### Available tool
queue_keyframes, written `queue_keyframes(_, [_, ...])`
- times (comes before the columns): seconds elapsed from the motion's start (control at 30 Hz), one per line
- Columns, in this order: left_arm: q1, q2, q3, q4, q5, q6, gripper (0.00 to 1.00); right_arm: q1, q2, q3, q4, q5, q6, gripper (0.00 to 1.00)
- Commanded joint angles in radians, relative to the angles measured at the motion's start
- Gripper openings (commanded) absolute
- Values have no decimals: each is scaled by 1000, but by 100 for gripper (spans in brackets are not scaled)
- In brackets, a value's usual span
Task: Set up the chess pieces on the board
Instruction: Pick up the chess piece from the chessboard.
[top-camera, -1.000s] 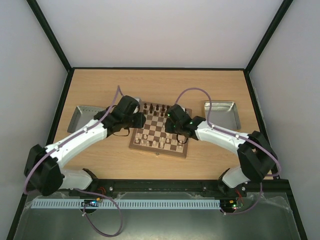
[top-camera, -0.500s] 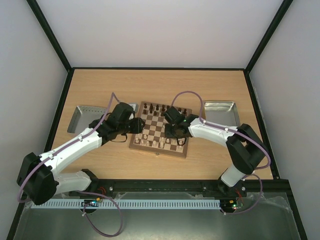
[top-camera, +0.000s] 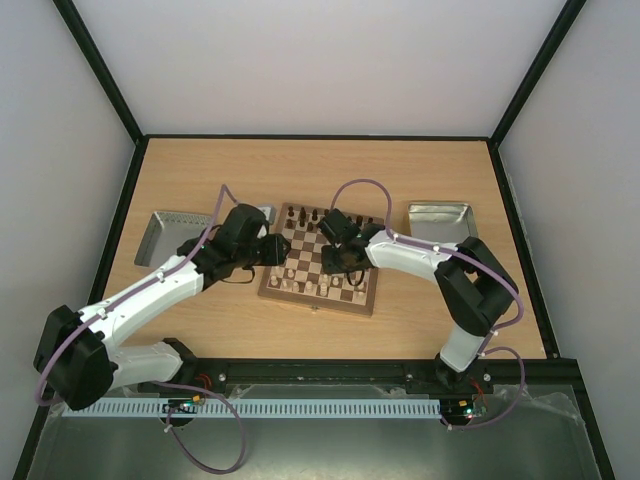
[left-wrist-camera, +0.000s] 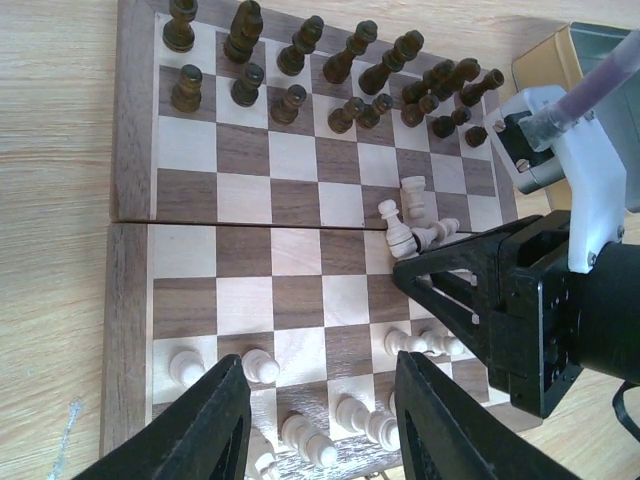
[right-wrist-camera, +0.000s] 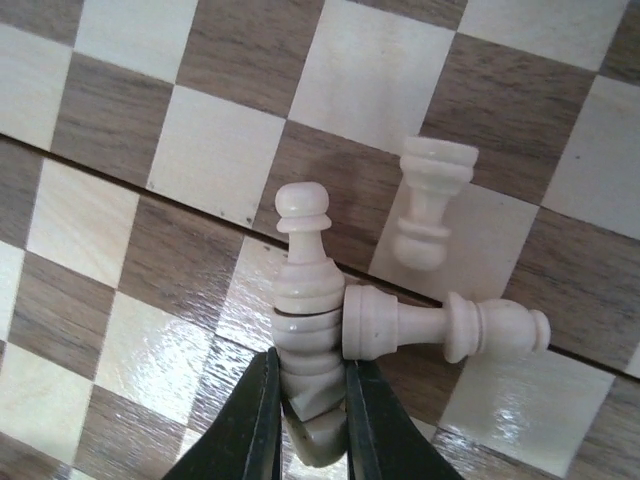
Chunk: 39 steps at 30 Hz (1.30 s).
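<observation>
A cream chessman (right-wrist-camera: 305, 290), mid-board on the checkered board (left-wrist-camera: 130, 300), is clamped at its base by the right pincer (right-wrist-camera: 308, 420), best lifted straight up to spare the toppled piece (right-wrist-camera: 440, 325) touching it, while the left pincer (left-wrist-camera: 320, 400) hangs open and empty nearby.

Top view high from behind, left wrist over the board (left-wrist-camera: 300, 300), right wrist nearer — sharing its middle.
</observation>
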Motion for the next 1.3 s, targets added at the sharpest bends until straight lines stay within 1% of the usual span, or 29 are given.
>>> queue_keyframes(0.0, [24, -14, 4, 27, 11, -65, 42, 7, 7, 6, 46, -14, -74, 7])
queue_keyframes(0.07, [48, -8, -1, 40, 42, -109, 42, 7, -10, -5, 80, -43, -111, 6])
queue_keyframes(0.23, [94, 16, -27, 130, 180, -175, 46, 7, -80, -36, 167, -109, -215, 5])
queue_keyframes(0.47, [124, 71, -31, 226, 289, -231, 51, 4, -196, -108, 328, -205, -358, 5])
queue_keyframes(0.63, [132, 134, -40, 316, 401, -258, 55, 4, -227, -139, 392, -243, -407, 5])
queue_keyframes(0.8, [146, 174, -49, 369, 421, -276, 57, 4, -230, -151, 407, -256, -421, 5])
queue_keyframes(0.87, [154, 192, -60, 396, 427, -296, 55, 3, -230, -159, 419, -264, -420, 5])
queue_keyframes(1.07, [158, 254, -71, 461, 435, -329, 40, 3, -230, -172, 429, -288, -431, 5])
queue_keyframes(1.2, [159, 290, -65, 494, 447, -333, 34, 3, -232, -176, 428, -292, -437, 5])
queue_keyframes(1.27, [159, 302, -60, 503, 460, -333, 27, 4, -231, -176, 429, -293, -439, 5])
